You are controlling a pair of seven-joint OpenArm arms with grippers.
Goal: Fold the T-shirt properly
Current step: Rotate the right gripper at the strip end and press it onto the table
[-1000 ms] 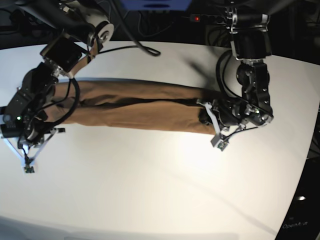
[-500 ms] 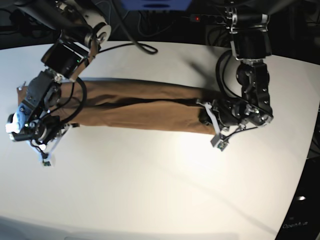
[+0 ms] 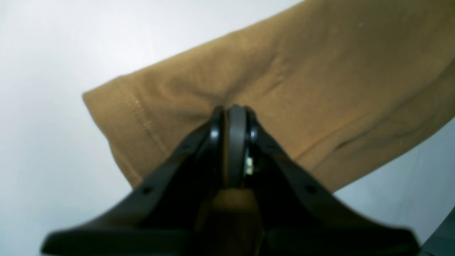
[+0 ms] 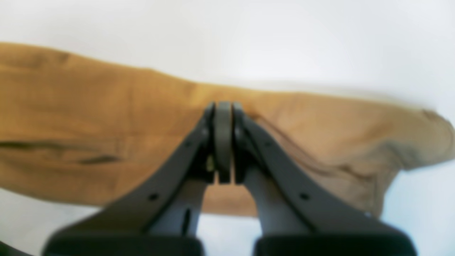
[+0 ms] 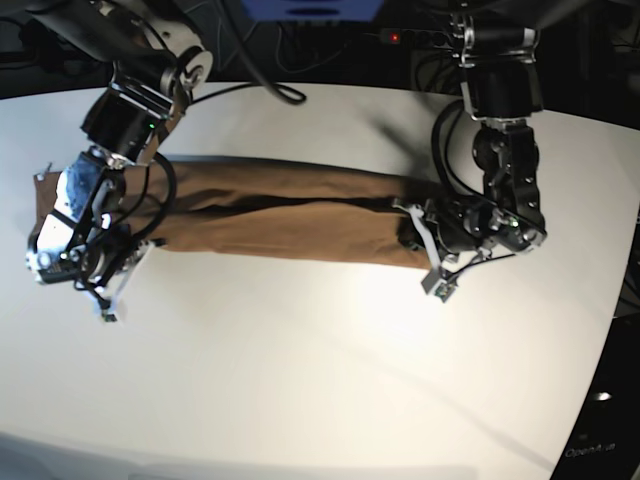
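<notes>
Base view, L to R: right gripper (image 5: 112,300) is hanging at approx 9 o'clock of the table (image 5: 320,400), fingers pressed together w/ no gap; in the wrist view it is sitting over the cloth but whether any fabric is pinched, can't tell (blurred). The T-shirt (image 5: 290,215) is lying as a long, narrow tan-brown band across the table's far half, running from 9 o'clock toward 3 o'clock, folded lengthwise w/ a dark crease line along the middle. One end is poking out at 9 o'clock behind the right arm (image 5: 130,110). Left gripper (image 5: 418,242) is sitting at the band's 3 o'clock end, fingers together and touching the shirt; wrist view is showing its tips (image 3: 233,117) pressing into the hemmed end of the cloth, fabric puckering around them, approx at centre. Black cables (image 5: 280,90) are trailing at 12 o'clock.
</notes>
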